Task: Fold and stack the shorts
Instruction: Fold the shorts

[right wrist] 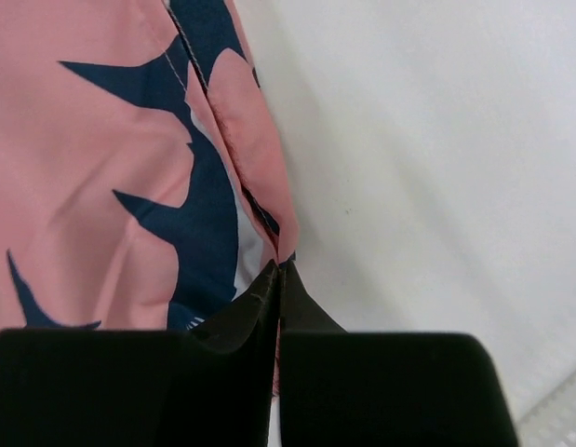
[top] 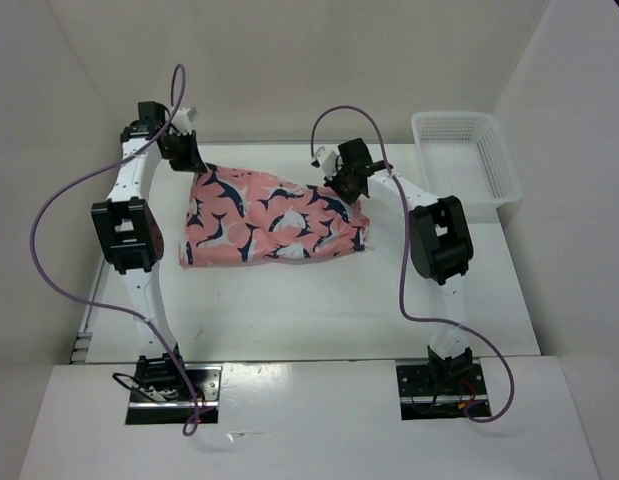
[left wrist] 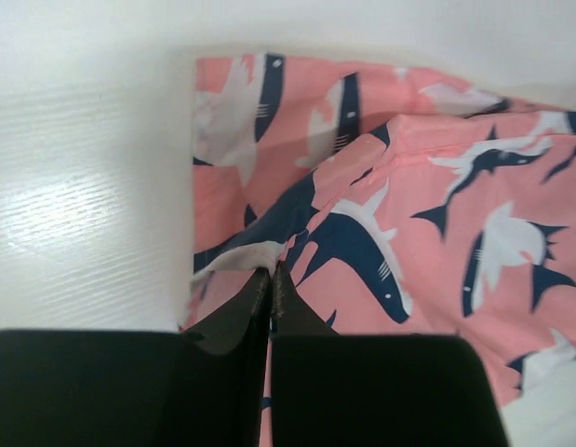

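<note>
Salmon-pink shark-printed fabric shorts [top: 274, 220], left of the white perforated plastic basket [top: 459, 117], are pinched at far corners by left fingers [left wrist: 243, 317] and right fingers [right wrist: 246, 312]; thin edge holds could be lost on lifting.

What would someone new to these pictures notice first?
The salmon-pink fabric shorts with navy-and-white fish print stand out, spread across the far middle of the white table. The left gripper and right gripper each pinch a far corner of them, jaws closed on the fabric. A white perforated plastic basket sits at the far right.
</note>
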